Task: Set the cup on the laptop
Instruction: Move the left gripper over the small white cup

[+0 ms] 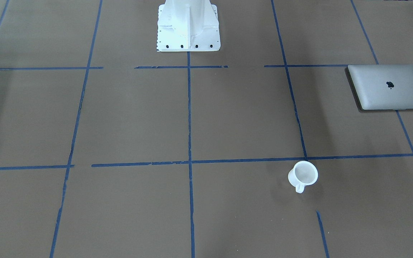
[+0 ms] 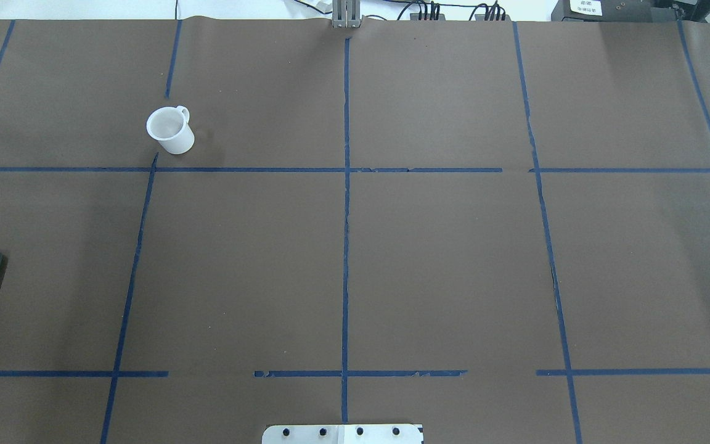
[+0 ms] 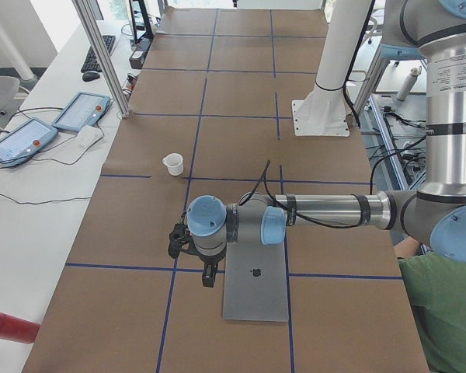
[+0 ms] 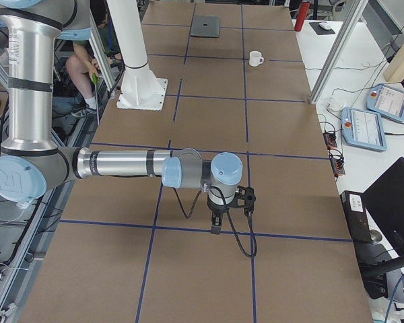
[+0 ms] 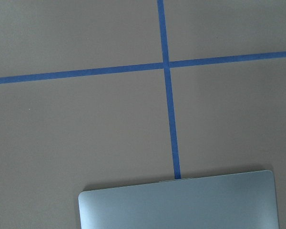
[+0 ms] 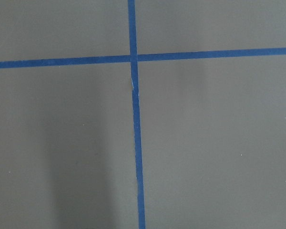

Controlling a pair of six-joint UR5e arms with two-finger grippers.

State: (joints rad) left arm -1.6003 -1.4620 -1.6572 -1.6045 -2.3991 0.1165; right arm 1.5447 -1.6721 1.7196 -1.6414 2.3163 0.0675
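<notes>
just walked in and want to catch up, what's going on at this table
Nothing is being handled yet. The cup stands upright on the table, on the robot's left half, on the side far from its base. The laptop lies closed and flat at the robot's left end, well apart from the cup. The left gripper hangs beside the laptop, and the right gripper hangs over the opposite end. Neither holds anything, and I cannot tell whether they are open.
</notes>
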